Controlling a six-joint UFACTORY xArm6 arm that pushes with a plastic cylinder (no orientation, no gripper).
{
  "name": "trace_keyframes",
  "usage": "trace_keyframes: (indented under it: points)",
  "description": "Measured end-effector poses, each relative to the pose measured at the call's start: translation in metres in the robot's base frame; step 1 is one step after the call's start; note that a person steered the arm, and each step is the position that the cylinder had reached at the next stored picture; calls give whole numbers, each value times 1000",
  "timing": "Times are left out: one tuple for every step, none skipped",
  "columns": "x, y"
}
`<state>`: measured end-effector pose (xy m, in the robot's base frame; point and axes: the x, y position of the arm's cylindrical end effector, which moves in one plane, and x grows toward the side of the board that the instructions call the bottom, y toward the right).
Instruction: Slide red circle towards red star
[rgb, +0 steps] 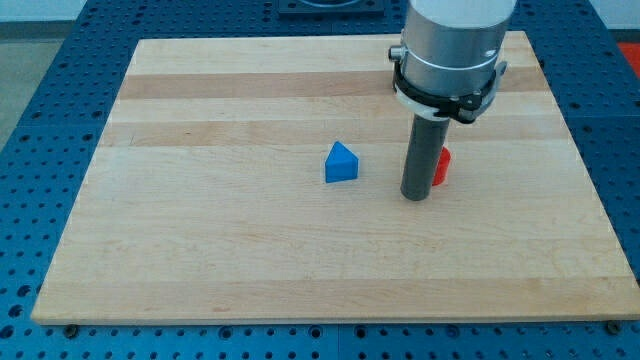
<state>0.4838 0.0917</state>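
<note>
A red block (442, 166) lies right of the board's middle, mostly hidden behind my rod, so I cannot make out its shape. My tip (416, 196) rests on the board just at the view's left and bottom of that red block, touching or nearly touching it. A blue triangle block (341, 163) sits to the view's left of my tip, a short gap away. Only one red block shows; whether it is the circle or the star I cannot tell.
The wooden board (200, 250) lies on a blue perforated table (40, 120). The arm's grey cylinder body (452, 45) hangs over the board's top right part and hides what lies behind it.
</note>
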Motion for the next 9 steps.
trace_keyframes:
  points:
    - [0, 0]
    - [0, 0]
    - [-3, 3]
    - [-13, 5]
    - [-27, 5]
    - [-27, 16]
    - [-28, 22]
    - [-28, 24]
    - [-28, 36]
